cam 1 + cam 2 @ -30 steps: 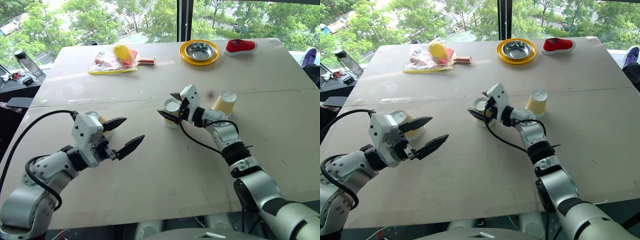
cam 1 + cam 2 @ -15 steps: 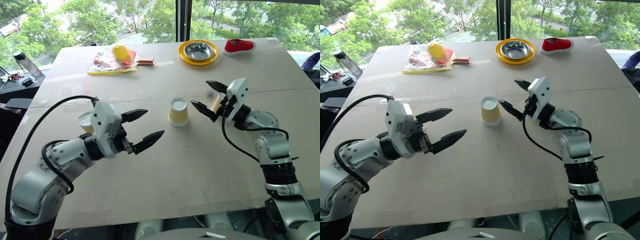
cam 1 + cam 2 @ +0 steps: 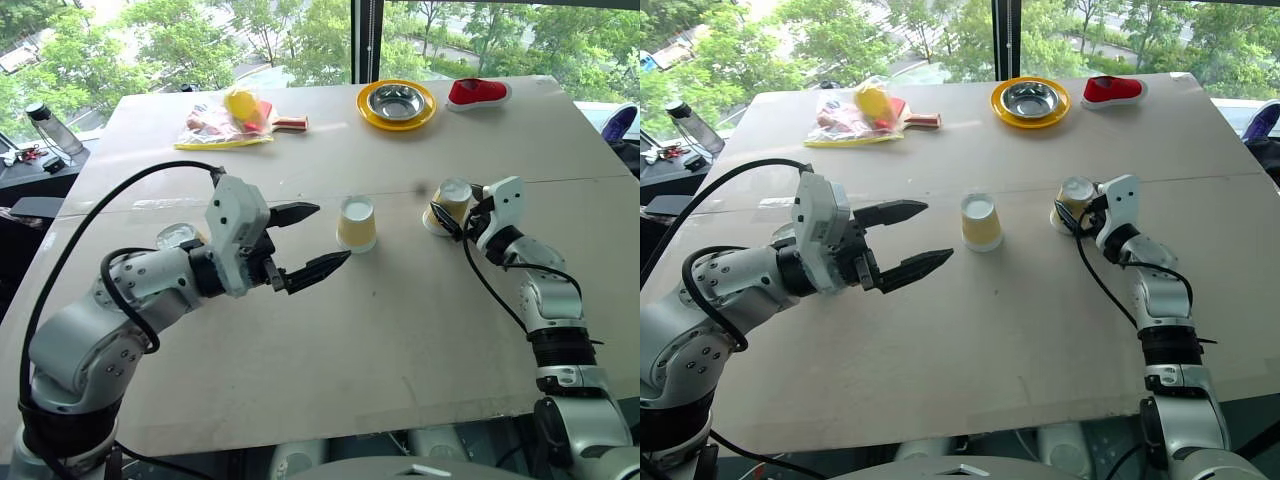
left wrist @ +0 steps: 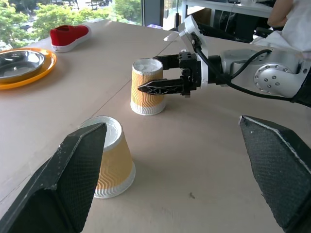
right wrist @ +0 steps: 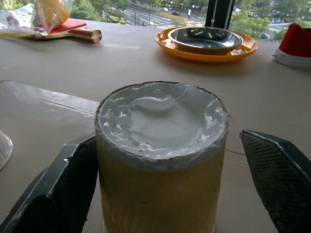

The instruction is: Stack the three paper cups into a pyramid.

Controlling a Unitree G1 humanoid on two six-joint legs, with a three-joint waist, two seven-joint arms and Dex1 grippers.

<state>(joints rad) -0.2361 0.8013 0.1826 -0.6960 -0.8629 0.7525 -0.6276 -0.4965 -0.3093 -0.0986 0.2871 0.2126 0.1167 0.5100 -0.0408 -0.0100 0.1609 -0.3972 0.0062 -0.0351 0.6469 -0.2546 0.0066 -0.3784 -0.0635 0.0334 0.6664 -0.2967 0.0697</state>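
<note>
Yellow-orange cup [image 3: 449, 205] sits between the right gripper [image 3: 453, 214]'s spread fingers; left gripper [image 3: 312, 240] hovers, fingers wide apart.

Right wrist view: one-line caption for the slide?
Open right gripper straddling an upside-down paper cup, fingers either side, yellow plate with steel bowl behind.

You get bright, even daylight from the windows [image 3: 300, 40] beyond the table [image 3: 400, 330]. Shadows there stay soft and faint. In your wrist views the near fingertips [image 4: 73, 179] show their textured pads, and the far trees stay green.
</note>
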